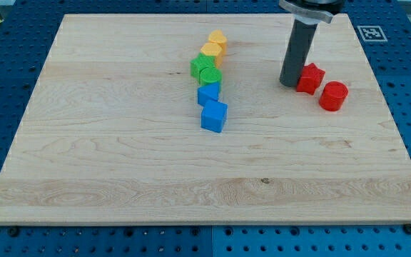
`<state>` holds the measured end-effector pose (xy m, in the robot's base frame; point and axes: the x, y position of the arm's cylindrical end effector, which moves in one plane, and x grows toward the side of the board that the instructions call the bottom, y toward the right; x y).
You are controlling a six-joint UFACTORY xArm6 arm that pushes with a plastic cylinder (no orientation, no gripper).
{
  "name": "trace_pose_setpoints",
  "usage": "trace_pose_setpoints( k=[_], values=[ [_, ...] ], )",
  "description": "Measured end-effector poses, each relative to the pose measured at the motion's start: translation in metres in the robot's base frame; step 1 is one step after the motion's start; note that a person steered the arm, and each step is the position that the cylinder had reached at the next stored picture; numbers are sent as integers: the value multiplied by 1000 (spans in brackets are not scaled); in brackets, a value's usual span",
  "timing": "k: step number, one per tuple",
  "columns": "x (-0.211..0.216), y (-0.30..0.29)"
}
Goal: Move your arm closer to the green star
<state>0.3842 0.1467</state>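
A: Starting nearest the view's bottom, what is lying on the desk point(120, 178)?

B: The wooden desk is sitting on a blue pegboard point(6, 64). The front half is showing only bare wood. Then a column of blocks is running up the middle. The nearest is a blue cube point(214, 116), tilted on its footprint.

A: And above it?

B: At about 12 o'clock from that cube, touching it, another blue block point(207, 94) is lying; its shape I cannot make out. Next, a green round block point(210, 76) is pressing against it, and at roughly 11 o'clock from that, the green star point(200, 66) is sitting, touching it. So the star is lying in the middle of the column, a little toward the view's top.

A: Anything further?

B: Two yellow blocks are finishing the column: one point(211, 51) touching the star at 1 o'clock, the other point(217, 39) just beyond, at the far end.

A: Where is my tip point(288, 83)?

B: It is standing well apart from the star, at roughly 3 o'clock from it. It is resting on the desk, touching or just beside a red star-like block point(310, 78) on its 3 o'clock side. A red cylinder point(333, 96) is sitting near that one, at about 4 o'clock.

A: Is the tool grasping anything?

B: It is a plain rod, so it is neither clenching nor releasing; it is holding nothing. At the far right corner a printed marker tag point(371, 32) is lying beside the desk.
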Motion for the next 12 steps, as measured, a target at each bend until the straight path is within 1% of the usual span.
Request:
trace_pose_setpoints(
  k=[1,3,5,12],
  values=[
    [0,11],
    [0,9],
    [0,-48],
    [6,-49]
  ],
)
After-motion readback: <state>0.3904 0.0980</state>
